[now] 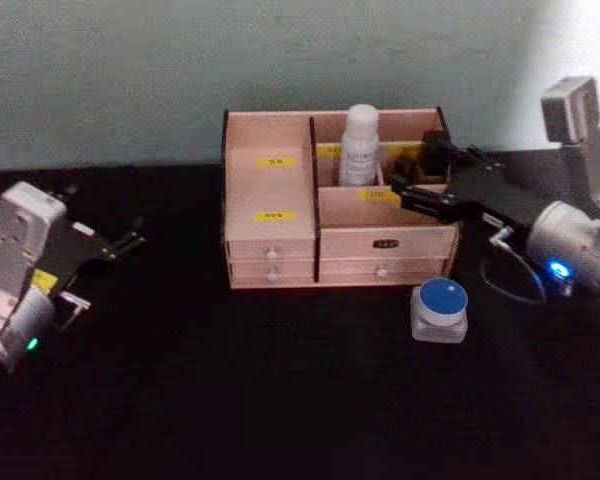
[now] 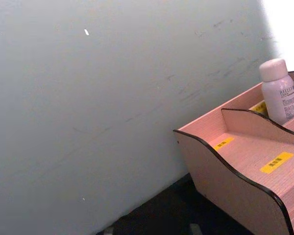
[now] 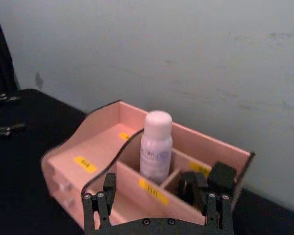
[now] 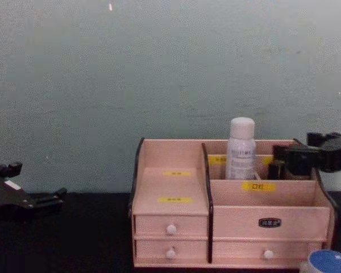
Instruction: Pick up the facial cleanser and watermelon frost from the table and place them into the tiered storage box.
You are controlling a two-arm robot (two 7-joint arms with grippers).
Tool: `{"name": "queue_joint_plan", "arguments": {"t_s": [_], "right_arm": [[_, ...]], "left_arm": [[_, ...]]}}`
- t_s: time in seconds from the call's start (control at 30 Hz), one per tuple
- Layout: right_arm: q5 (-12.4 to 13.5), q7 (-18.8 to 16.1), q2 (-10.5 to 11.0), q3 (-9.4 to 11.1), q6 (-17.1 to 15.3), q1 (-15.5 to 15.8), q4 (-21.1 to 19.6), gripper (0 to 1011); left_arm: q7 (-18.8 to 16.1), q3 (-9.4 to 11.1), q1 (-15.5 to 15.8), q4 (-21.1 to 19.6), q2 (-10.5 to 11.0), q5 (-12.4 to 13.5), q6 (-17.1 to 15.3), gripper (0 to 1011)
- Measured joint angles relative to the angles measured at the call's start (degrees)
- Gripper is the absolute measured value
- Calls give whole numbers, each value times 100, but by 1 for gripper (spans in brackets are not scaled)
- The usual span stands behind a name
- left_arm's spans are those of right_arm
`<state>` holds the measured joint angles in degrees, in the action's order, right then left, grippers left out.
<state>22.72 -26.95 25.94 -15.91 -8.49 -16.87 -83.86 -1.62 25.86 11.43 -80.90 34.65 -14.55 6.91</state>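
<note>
Hovering empty: right gripper (image 1: 420,170), fingers spread.
Facial cleanser (image 1: 359,145) upright in tiered storage box (image 1: 270,190) just beyond them, evidently delivered; watermelon frost (image 1: 440,310) waits below; left gripper (image 1: 130,235) idle, open.

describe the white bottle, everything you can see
White plastic by its look, the bottle is a plain cylinder with a rounded cap and small grey print. It stands upright in a rear compartment of the wooden box, just right of the tall divider. The open right gripper is close by, not touching it.
</note>
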Motion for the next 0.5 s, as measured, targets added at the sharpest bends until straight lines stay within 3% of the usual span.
{"name": "queue_joint_plan", "arguments": {"t_s": [0.2, 0.5], "right_arm": [[233, -19, 458, 181, -239, 511, -608, 1000], [549, -26, 969, 349, -564, 1168, -1230, 1000]], "left_arm": [[0, 0, 0, 0, 0, 0, 0, 1001], [0, 0, 0, 0, 0, 0, 0, 1001]]}}
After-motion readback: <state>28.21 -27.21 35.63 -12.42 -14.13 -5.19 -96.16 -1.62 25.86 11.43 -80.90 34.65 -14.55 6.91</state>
